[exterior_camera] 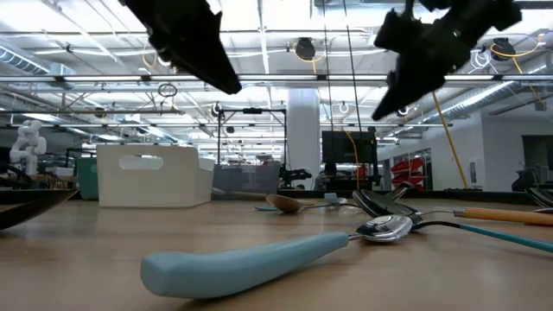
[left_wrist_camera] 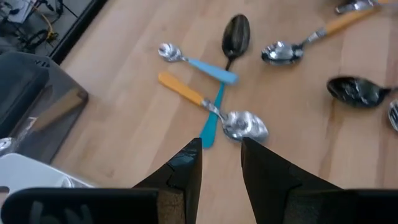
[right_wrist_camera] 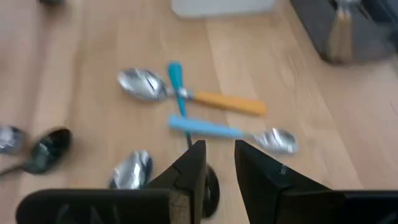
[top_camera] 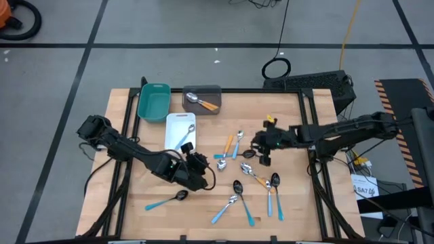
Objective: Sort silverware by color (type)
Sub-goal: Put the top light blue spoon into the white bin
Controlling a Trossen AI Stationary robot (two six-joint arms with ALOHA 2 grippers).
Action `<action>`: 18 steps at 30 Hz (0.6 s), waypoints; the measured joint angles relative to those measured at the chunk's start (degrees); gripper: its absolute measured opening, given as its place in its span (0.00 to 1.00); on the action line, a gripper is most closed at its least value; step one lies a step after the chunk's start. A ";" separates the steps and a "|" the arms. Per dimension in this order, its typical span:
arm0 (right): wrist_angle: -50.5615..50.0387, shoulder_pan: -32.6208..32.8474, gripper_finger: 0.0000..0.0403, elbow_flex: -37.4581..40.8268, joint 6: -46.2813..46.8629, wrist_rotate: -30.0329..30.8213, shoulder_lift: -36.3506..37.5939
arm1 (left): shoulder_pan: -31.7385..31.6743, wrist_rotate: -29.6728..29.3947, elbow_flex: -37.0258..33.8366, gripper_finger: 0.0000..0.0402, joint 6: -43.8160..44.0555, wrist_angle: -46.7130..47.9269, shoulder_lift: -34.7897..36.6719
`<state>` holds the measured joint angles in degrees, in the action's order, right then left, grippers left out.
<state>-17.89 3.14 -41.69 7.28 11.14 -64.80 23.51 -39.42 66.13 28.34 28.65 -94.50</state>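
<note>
I am hovering both my left gripper and right gripper, jaws slightly spread and empty, while most silverware is lying unsorted at the counter's five o'clock.

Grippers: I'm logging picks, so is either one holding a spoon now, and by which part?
Nothing is held: the left gripper and the right gripper both hang empty, fingers slightly apart, above the loose spoons.

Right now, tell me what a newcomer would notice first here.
A scatter of spoons with orange or light-blue handles covers the table's middle. Both arms hang over it, the left tool beside the white tray, the right tool above the pile. The grey tray already holds two orange-handled spoons.
</note>
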 joint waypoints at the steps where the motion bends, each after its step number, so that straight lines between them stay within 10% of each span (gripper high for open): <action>1: 0.00 0.91 0.20 0.77 1.01 1.71 0.00 | -0.47 -0.67 0.00 0.28 0.00 -0.17 0.00; 18: 3.06 8.15 0.20 4.67 4.05 9.80 -0.57 | -8.42 -3.29 0.02 0.28 3.95 -8.71 -1.21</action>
<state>-14.83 11.29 -37.01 11.33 20.95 -65.36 15.09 -42.71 66.15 32.29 19.94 -95.71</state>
